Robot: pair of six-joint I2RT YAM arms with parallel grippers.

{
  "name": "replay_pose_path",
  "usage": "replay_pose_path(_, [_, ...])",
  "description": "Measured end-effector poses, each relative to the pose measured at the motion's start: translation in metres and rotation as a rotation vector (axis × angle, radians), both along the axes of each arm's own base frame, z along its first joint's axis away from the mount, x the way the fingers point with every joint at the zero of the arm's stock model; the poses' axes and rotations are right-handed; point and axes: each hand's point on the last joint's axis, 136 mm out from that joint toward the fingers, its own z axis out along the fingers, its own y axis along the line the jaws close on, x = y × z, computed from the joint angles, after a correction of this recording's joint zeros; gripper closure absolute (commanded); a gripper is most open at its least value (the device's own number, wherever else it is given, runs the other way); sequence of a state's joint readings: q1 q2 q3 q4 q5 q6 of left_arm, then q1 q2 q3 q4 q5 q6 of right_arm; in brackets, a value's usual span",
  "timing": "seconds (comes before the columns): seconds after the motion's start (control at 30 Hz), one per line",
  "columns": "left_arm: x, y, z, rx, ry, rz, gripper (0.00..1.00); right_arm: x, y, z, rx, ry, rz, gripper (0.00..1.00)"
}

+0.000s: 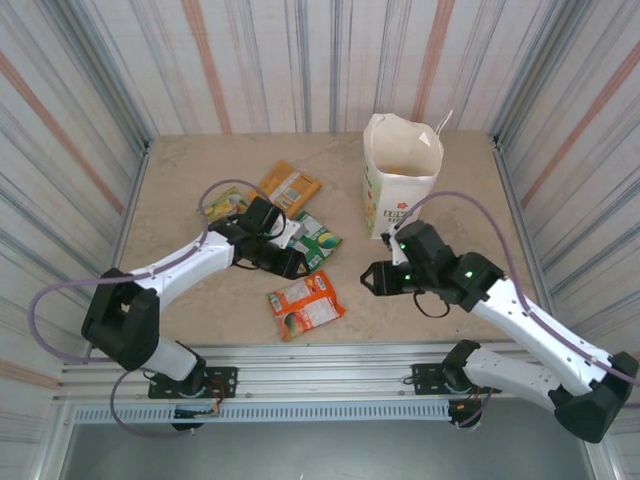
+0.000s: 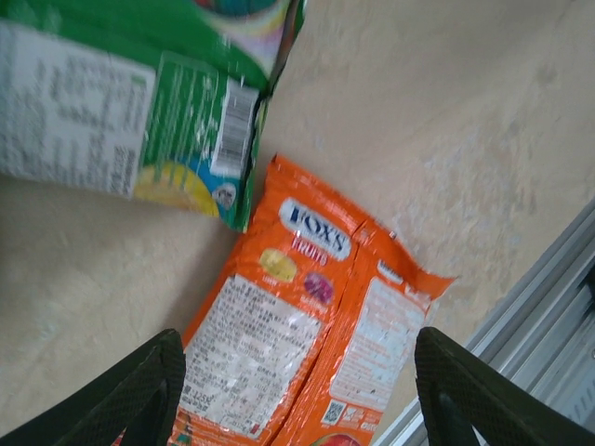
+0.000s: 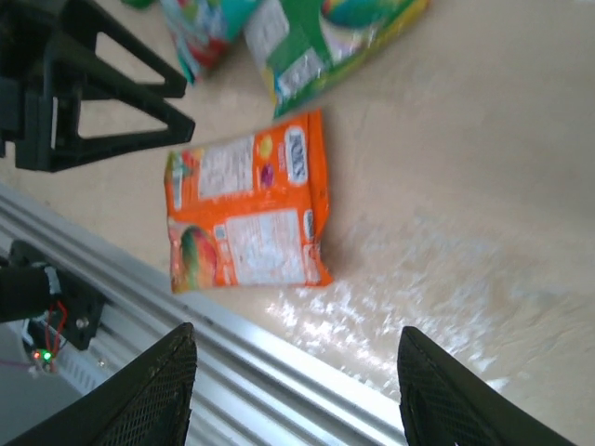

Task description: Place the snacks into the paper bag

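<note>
The white paper bag (image 1: 398, 185) stands upright with its top open at the back right. An orange FOX'S snack (image 1: 305, 305) (image 2: 307, 316) (image 3: 246, 218) lies flat near the front edge. A green snack (image 1: 320, 240) (image 2: 130, 102) (image 3: 321, 42) lies just behind it. An orange-yellow one (image 1: 290, 185) and a yellow-green one (image 1: 224, 204) lie farther back left. My left gripper (image 1: 293, 266) (image 2: 297, 400) hangs open just above the orange snack's back edge, its fingers on either side. My right gripper (image 1: 371, 279) (image 3: 297, 390) is open and empty, right of that snack.
The metal rail (image 1: 330, 360) (image 3: 279, 372) runs along the table's front edge, close to the orange snack. Striped walls (image 1: 70, 130) enclose the table on three sides. The left gripper's black frame (image 3: 84, 84) shows at the top left of the right wrist view.
</note>
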State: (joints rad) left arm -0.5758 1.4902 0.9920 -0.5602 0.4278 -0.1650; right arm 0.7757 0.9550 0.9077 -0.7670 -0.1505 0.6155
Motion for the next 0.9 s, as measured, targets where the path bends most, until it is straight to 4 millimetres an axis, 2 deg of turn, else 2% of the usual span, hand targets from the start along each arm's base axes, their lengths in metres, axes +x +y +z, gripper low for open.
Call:
replay_pose_path(0.17, [-0.012, 0.009, -0.025, 0.047, 0.084, 0.005, 0.28, -0.016, 0.034, -0.039, -0.008, 0.136, 0.044, 0.43])
replay_pose_path(0.33, [-0.01, 0.016, -0.039, 0.065, 0.12, 0.029, 0.27, -0.036, 0.068, -0.065, -0.015, 0.251, 0.106, 0.44])
replay_pose_path(0.47, [-0.01, 0.018, -0.053, 0.081, 0.144, 0.036, 0.27, -0.047, 0.085, -0.085, -0.011, 0.315, 0.129, 0.45])
replay_pose_path(0.67, [-0.018, 0.023, -0.064, 0.098, 0.171, 0.036, 0.3, -0.057, 0.098, -0.116, -0.018, 0.386, 0.144, 0.47])
replay_pose_path(0.9, [-0.025, 0.023, -0.07, 0.078, 0.185, 0.041, 0.34, -0.046, 0.107, -0.132, -0.006, 0.388, 0.12, 0.5])
